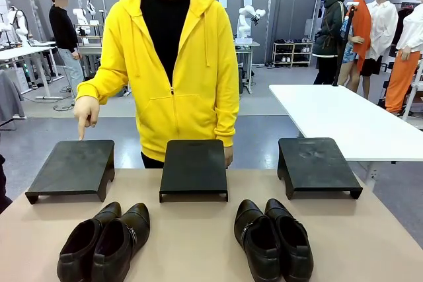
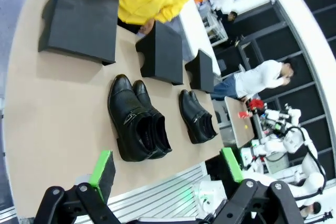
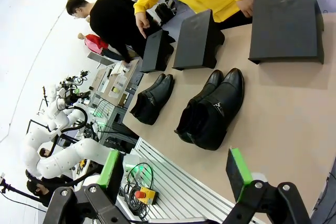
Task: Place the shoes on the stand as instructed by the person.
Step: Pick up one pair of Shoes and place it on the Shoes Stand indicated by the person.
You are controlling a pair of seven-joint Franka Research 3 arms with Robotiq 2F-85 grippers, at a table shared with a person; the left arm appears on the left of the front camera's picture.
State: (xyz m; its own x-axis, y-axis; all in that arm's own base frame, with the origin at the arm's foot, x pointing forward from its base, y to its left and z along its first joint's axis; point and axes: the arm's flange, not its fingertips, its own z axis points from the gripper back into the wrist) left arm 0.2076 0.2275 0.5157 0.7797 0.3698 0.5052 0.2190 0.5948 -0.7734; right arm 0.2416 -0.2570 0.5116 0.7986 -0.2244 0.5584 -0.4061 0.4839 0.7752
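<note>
3 black stands sit in a row along the far side of the table (image 1: 198,255). The person's pointing hand (image 1: 86,111) hangs over the middle of the far edge of the left stand (image 1: 71,170). Its index finger points straight down with the tip at the stand's edge. I cannot tell whether it touches.

The left pair (image 1: 106,242) lies on the table on the near side of that stand. Its 2 shoes are side by side and touching, with toes toward the stands and angled a little right.

The middle stand (image 1: 193,168) is close to the toes of both pairs. The person (image 1: 173,64), in a yellow hoodie, stands just behind it, and the other hand (image 1: 228,156) is low at its far right corner.

The right pair (image 1: 272,239) lies on the table between the middle stand and the right stand (image 1: 317,165), nearer the camera than both. These shoes also touch, with toes toward the stands and angled slightly left.

In the left wrist view, the left gripper (image 2: 167,167) hangs above the table's near edge. Its fingers (image 2: 102,169) are spread wide with nothing between them, and the left pair is the nearest thing beyond them.

In the right wrist view, the right gripper (image 3: 175,169) is likewise spread wide and holds nothing. The right pair lies on the table beyond it.
</note>
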